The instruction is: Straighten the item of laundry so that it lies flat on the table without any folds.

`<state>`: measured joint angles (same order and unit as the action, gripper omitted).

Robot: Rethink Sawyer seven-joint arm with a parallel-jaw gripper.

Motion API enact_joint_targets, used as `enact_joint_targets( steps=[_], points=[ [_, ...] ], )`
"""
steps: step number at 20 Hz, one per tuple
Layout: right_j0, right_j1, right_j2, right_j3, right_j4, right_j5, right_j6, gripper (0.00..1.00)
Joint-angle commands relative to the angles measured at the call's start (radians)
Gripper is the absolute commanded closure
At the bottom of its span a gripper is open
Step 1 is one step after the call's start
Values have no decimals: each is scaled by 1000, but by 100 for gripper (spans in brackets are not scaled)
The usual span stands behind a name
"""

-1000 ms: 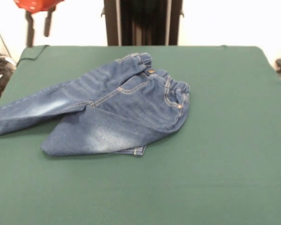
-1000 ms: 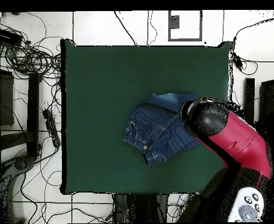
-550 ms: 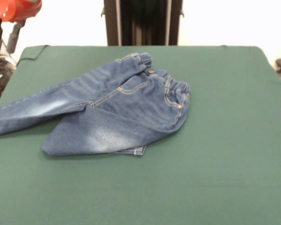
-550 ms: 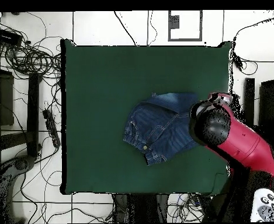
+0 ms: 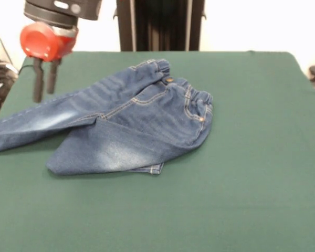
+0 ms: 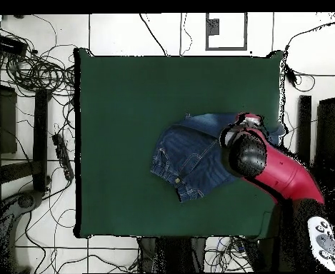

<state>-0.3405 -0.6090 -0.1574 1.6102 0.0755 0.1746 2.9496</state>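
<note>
The item of laundry [image 5: 136,121] is a small pair of blue jeans lying left of the middle of the green table [image 5: 252,157]. One leg runs out to the left edge. The other is folded under itself, its cuff near the front. The waistband points right and toward the back. My gripper [image 5: 44,95] hangs open and empty well above the outstretched leg at the upper left, its two dark fingers [image 5: 38,84] pointing down. From overhead, the red arm's head [image 6: 248,153] covers the right part of the jeans [image 6: 188,160] and hides the gripper.
The table [image 6: 127,107] has wide bare cloth to the right of and in front of the jeans. Tangled cables [image 6: 34,68] lie on the floor beyond one table edge. A white device [image 6: 326,242] sits off the table on the arm.
The arm has swung back in over the table and come down, so the gripper now hangs above the outstretched leg. The jeans have not moved.
</note>
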Motion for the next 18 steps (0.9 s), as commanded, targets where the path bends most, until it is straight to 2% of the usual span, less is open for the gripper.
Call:
enact_joint_targets(
  steps=[1, 14, 18],
  points=[
    [-45, 36, 296, 152, -29, -36, -12, 0],
    [-154, 79, 468, 173, -77, -59, -24, 0],
    [-174, 82, 496, 179, -76, -29, -34, 0]
  ],
)
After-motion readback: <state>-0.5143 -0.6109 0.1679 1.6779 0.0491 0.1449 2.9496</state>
